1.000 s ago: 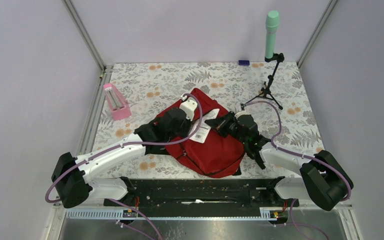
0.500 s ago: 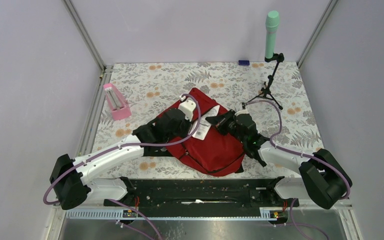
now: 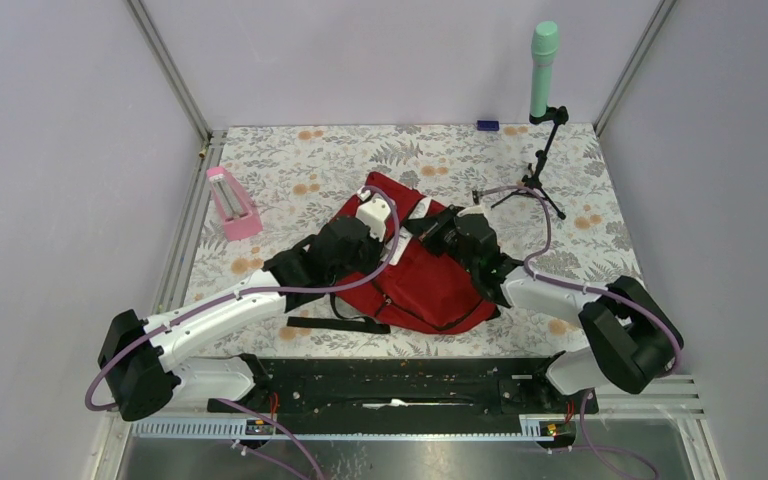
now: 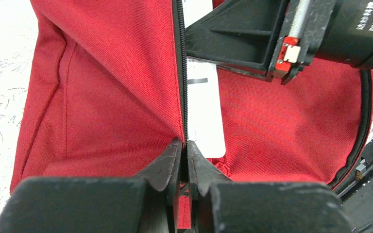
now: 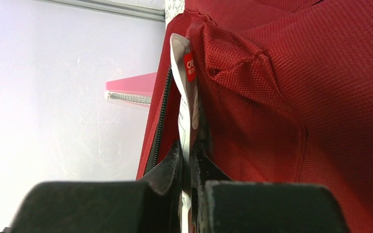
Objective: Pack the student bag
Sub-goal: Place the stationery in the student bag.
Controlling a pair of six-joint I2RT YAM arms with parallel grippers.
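Far to the left on the floral table (image 3: 290, 160), a pink case (image 3: 232, 203) sits well apart from everything else. Nearer the middle, the left gripper (image 4: 185, 145) has its jaws pressed together on the black zipper edge of the student bag (image 3: 430, 290), where a red flap rises into a ridge. That bag lies at the table's centre, between the two arms, with a loose black strap (image 3: 338, 325) stretched flat beside its near-left side. A flat white packet is held at the bag's opening just past the zipper, partly covered by the right arm's black wrist crossing over it. The right gripper (image 5: 189, 153) is clamped on this packet. Both arms hide much of the bag's far half from above. To the right, a black tripod (image 3: 538, 185) carries a mint-green cylinder (image 3: 543, 60), and a small blue object (image 3: 487, 125) lies at the table's far edge.
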